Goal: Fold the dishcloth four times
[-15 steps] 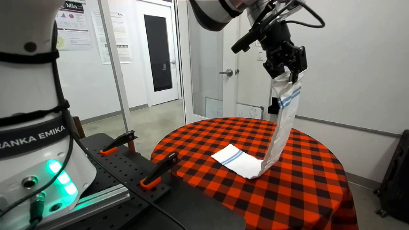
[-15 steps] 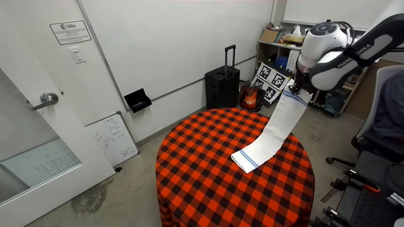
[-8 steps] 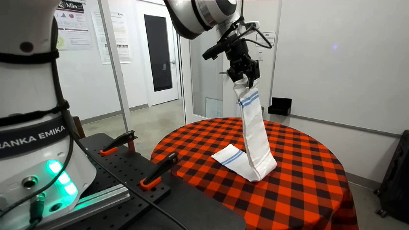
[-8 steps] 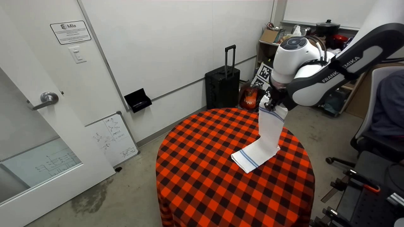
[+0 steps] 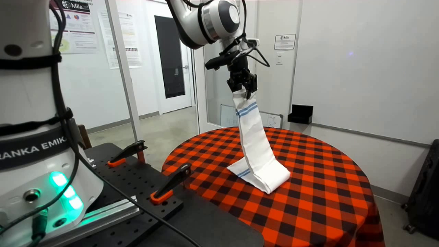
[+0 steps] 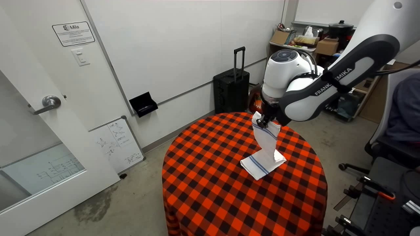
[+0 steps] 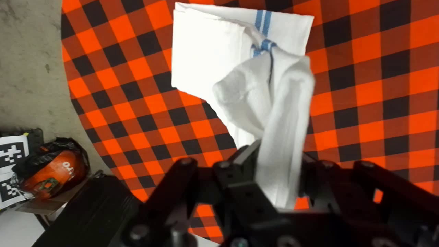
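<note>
Blue-striped white dishcloth point(image 5: 255, 144), 1 end aloft

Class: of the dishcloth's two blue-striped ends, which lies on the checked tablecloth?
The lower striped end, spread flat on the tablecloth. The upper striped end differs: the gripper holds it raised above the table.

At upper middle, the gripper point(image 5: 245, 93) pinches one end of the dishcloth point(image 5: 255, 142), which slants down onto the tablecloth point(image 5: 319, 192) at lower middle.
</note>
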Controlling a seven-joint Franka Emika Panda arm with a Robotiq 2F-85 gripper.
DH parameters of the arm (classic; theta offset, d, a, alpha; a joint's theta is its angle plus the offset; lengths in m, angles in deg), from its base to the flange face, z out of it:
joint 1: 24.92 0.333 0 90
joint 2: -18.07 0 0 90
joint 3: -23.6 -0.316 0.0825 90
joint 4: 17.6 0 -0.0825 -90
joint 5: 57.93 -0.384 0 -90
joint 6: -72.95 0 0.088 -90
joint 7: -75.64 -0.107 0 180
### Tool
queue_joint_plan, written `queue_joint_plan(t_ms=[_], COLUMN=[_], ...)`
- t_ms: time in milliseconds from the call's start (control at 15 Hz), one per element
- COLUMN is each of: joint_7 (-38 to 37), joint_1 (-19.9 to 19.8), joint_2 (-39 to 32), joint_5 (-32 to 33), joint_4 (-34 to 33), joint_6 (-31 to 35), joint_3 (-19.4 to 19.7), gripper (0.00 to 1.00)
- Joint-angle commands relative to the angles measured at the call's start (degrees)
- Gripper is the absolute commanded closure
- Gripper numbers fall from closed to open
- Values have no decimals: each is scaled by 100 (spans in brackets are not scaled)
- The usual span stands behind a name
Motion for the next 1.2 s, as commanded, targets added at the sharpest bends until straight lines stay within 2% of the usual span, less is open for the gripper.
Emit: queue_joint_plan(t_ms=[0, 667, 1133], joint_7=[461, 891, 1448], joint_1=[-259, -184, -392], joint_2=[-201, -343, -869], joint_5=[-462, -840, -1303], joint_4=[-327, -840, -1158], joint_6=[-90, -155, -433], joint_3=[-519, -1251, -1529], gripper=[97, 97, 97])
